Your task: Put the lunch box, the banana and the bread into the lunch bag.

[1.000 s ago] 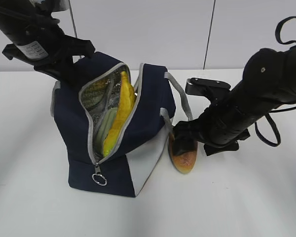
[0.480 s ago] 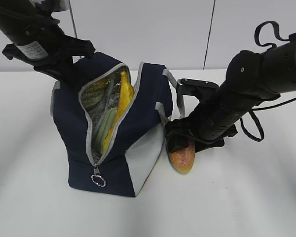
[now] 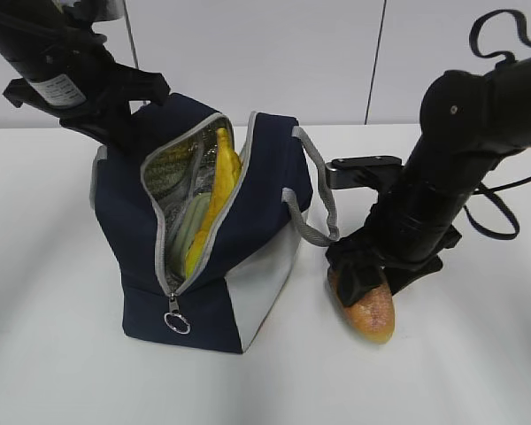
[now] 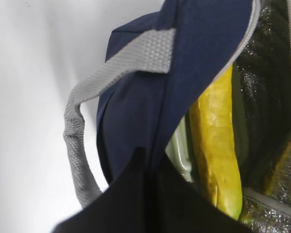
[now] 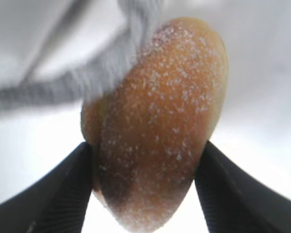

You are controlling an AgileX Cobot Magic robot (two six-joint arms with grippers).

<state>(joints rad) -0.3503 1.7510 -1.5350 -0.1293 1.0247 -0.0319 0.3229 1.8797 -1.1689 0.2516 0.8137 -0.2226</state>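
The navy lunch bag (image 3: 248, 221) stands open on the table, silver lining showing. The yellow banana (image 3: 214, 204) leans inside it beside the sage-green lid of the lunch box (image 3: 188, 226). Both show in the left wrist view, the banana (image 4: 216, 145) and the lid (image 4: 177, 153). My left gripper (image 3: 131, 126) is shut on the bag's rear edge, pinching the navy fabric (image 4: 148, 167). My right gripper (image 3: 365, 276) is shut on the golden-brown bread (image 3: 370, 308), low over the table just right of the bag. In the right wrist view the fingers (image 5: 63, 189) clamp the bread (image 5: 155, 121).
The bag's grey handle (image 3: 317, 208) hangs between the bag and the bread, and shows blurred in the right wrist view (image 5: 63, 87). A second grey handle (image 4: 75, 141) loops at the bag's left side. The zipper pull ring (image 3: 176, 323) hangs at the bag's front. White table (image 3: 62, 354) all round.
My right gripper has closed on the bread, which has shifted a little to the right, away from the bag's white side. The left gripper and the bag have hardly moved.
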